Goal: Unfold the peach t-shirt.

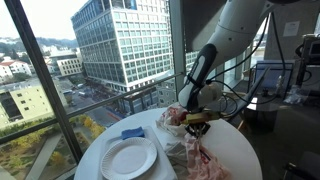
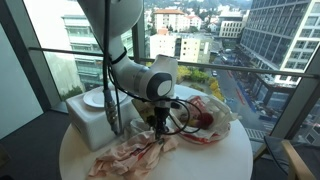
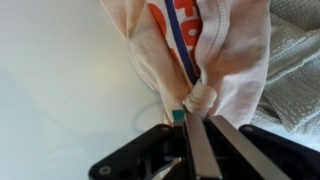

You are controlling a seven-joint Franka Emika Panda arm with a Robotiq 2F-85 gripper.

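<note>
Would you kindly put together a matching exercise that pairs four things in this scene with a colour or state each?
Things:
1. plate
2. t-shirt
3. gripper
4. small pad

Descriptions:
A. blue
B. pinching fabric
C. white, round
D. peach, bunched up

Pairs: 1-C, 2-D, 3-B, 4-A

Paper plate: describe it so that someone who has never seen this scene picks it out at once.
Find the round white table by the tall windows. On a white box there, beside the crumpled peach t-shirt, lies the paper plate, with nothing on it. It alone is flat, round and white; its neighbours are rumpled cloth and a small blue item.
</note>
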